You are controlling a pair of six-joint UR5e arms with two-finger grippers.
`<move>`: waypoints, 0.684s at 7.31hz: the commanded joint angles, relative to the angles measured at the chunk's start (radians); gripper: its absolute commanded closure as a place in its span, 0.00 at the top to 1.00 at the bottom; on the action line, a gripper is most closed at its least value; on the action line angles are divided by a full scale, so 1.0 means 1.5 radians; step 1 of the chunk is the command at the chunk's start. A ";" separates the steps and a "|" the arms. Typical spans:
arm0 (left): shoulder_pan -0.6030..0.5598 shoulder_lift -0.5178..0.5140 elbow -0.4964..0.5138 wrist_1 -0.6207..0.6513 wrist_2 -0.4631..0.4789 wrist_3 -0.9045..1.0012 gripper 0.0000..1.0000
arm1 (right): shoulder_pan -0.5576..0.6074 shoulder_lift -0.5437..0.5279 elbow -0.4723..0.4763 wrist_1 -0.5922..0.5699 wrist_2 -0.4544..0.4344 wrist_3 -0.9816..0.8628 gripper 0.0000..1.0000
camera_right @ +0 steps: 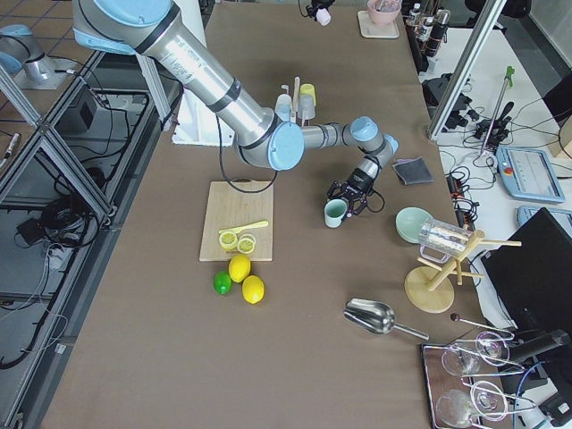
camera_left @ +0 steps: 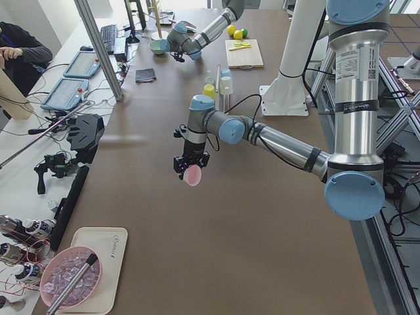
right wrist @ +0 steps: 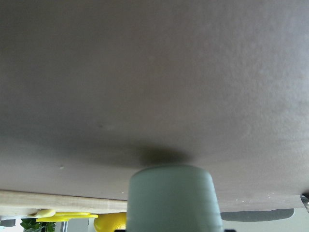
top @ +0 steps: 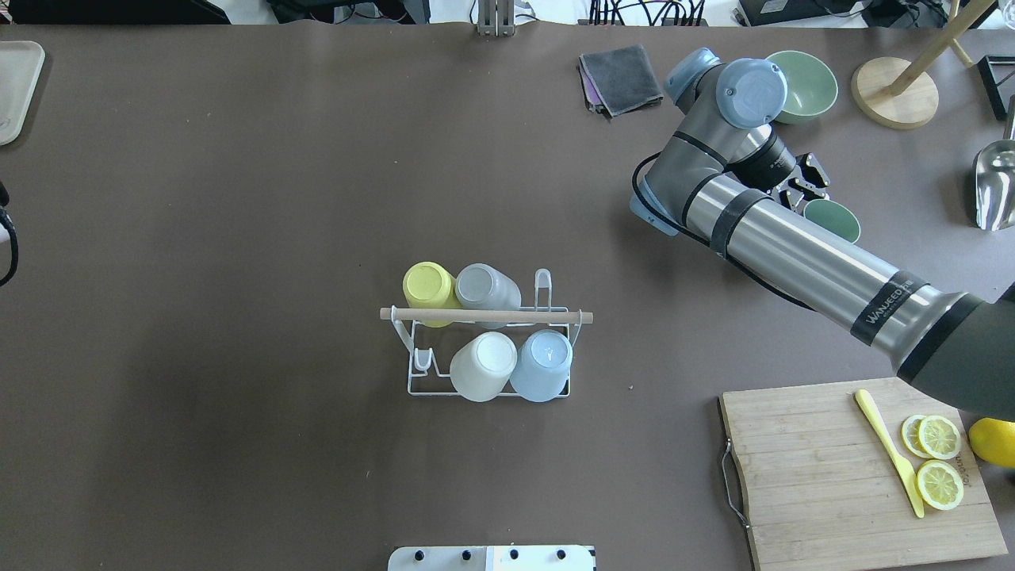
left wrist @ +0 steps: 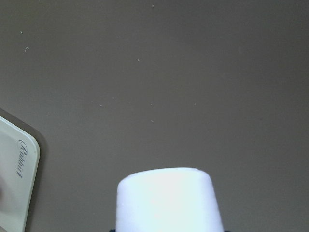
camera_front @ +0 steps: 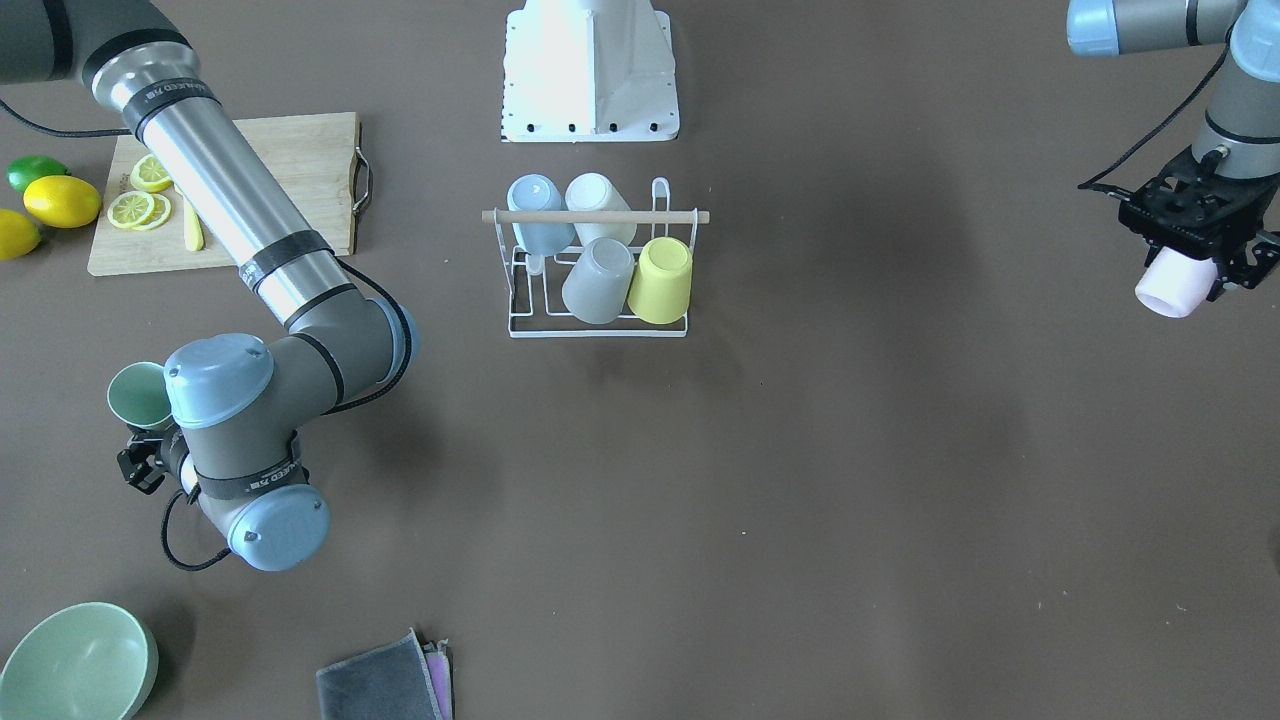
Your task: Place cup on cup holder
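The white wire cup holder (camera_front: pixel 600 216) (top: pixel 488 316), with a wooden rod across its top, stands mid-table and carries several upturned cups: blue, white, grey and yellow. My left gripper (camera_front: pixel 1185 268) is shut on a pale pink cup (camera_front: pixel 1168 288) (camera_left: pixel 192 174) (left wrist: pixel 165 199), held above the table far off to the holder's side. My right gripper (camera_front: pixel 150 432) (top: pixel 810 197) is closing on a green cup (camera_front: pixel 138 394) (top: pixel 833 220) (right wrist: pixel 171 199) (camera_right: pixel 336 213), tilted just above the table, well away from the holder on the other side.
A cutting board (camera_front: pixel 300 150) (top: pixel 817 476) bears lemon slices and a yellow knife, with lemons (camera_front: pixel 62 200) beside it. A green bowl (camera_front: pixel 75 665) (top: pixel 810 83), folded cloths (camera_front: pixel 385 682) (top: pixel 620 75), a metal scoop (top: pixel 995 186) and a wooden stand (top: pixel 894 99) line the far edge.
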 commanded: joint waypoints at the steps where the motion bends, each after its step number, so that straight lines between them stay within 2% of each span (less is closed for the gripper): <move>1: -0.048 -0.003 0.008 -0.048 -0.081 -0.051 0.00 | 0.022 -0.020 0.097 -0.030 -0.006 0.009 0.31; 3: -0.051 -0.008 0.016 -0.124 -0.121 -0.183 0.00 | 0.042 -0.069 0.243 -0.019 0.001 0.035 0.31; 4: -0.051 -0.015 0.048 -0.181 -0.121 -0.162 0.00 | 0.064 -0.081 0.278 0.020 0.026 0.038 0.31; 5: -0.050 -0.017 0.116 -0.307 -0.121 -0.159 0.00 | 0.086 -0.100 0.309 0.073 0.067 0.037 0.31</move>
